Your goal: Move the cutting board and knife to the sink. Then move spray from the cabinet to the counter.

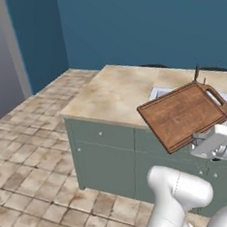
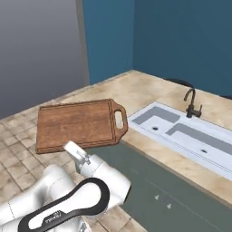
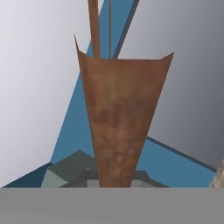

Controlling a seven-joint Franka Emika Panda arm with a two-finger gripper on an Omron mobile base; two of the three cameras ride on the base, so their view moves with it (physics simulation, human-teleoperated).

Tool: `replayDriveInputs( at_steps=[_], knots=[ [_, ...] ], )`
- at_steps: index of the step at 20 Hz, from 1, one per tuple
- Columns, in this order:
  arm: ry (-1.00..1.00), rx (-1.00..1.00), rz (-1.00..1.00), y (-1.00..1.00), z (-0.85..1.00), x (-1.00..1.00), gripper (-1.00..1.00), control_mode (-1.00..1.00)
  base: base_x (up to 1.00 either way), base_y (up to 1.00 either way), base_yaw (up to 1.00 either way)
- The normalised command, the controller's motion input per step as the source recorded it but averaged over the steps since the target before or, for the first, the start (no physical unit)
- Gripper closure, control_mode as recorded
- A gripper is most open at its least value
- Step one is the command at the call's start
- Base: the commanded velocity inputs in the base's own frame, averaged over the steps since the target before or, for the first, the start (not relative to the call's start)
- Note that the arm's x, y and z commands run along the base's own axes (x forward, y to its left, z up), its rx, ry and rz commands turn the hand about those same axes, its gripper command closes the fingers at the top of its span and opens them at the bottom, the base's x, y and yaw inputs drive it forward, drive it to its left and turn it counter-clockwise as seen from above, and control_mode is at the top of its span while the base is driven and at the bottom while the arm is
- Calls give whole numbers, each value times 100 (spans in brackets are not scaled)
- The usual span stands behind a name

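Note:
The dark brown cutting board [image 1: 183, 113] hangs in the air, tilted, above the counter's front edge beside the sink [image 2: 181, 131]. Its loop handle [image 2: 119, 119] points toward the sink. My gripper [image 1: 199, 137] is shut on the board's long edge from below, with the fingertips hidden by the wood. From the right base view the hand [image 2: 74, 152] sits under the board's near edge. In the hand view the board [image 3: 118, 122] rises edge-on from between the fingers. The knife, the spray and the cabinet are out of view.
The beige marble counter [image 1: 113, 91] sits on grey-green base cabinets [image 1: 104, 150]. A dark faucet [image 2: 192, 102] stands behind the white double sink. Tiled floor [image 1: 31, 152] lies to the left of the counter, and blue walls stand behind it.

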Motion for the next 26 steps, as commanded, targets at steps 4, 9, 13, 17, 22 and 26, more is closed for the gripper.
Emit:
replayDriveInputs(
  at_steps=[4, 9, 13, 17, 22, 26],
  knots=[
    [0, 0, 0, 0, 0, 0, 100, 100, 73, 0, -15],
    [0, 0, 0, 0, 0, 0, 100, 100, 69, 0, -27],
    [0, 0, 0, 0, 0, 0, 100, 100, 45, -6, -34],
    [0, 0, 0, 0, 0, 0, 100, 100, 39, 0, -38],
    [0, 0, 0, 0, 0, 0, 100, 100, 44, 0, -37],
    [0, 0, 0, 0, 0, 0, 100, 100, 54, -4, -36]
  ],
)
